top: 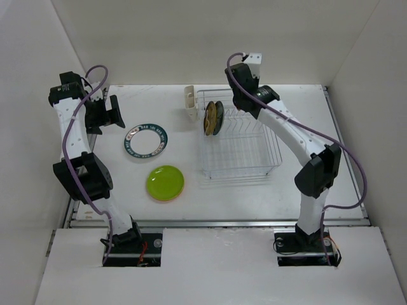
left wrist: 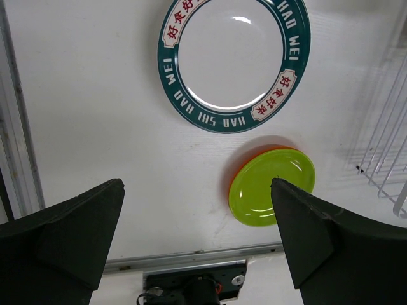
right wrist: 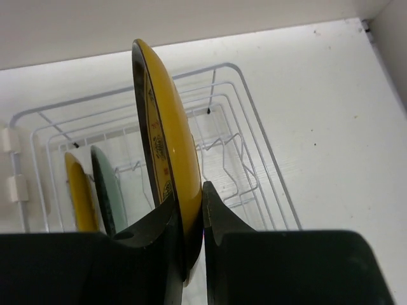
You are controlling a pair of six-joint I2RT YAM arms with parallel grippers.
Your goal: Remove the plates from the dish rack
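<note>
I judge job half done; table [top: 305, 127] bears three: teal-rim plate [top: 145, 141], lime plate [top: 165, 182] atop orange plate [left wrist: 231, 184]; rack [top: 236, 177] holds two on edge at far-left end: yellow plate [right wrist: 166, 140], dark green [right wrist: 105, 184]; right gripper [right wrist: 191, 197] pinches second yellow's rim; left gripper [left wrist: 197, 190] spread wide, empty, above table; cup [top: 189, 101] and dividers may snag.

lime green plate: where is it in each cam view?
Top external: lime green plate lower left of centre, left of the dish rack.
Left wrist: lower right, lying on an orange plate.
Right wrist: not in it.
Shared landmark: dish rack, at the left wrist's right edge, centre of the right wrist view.
</note>
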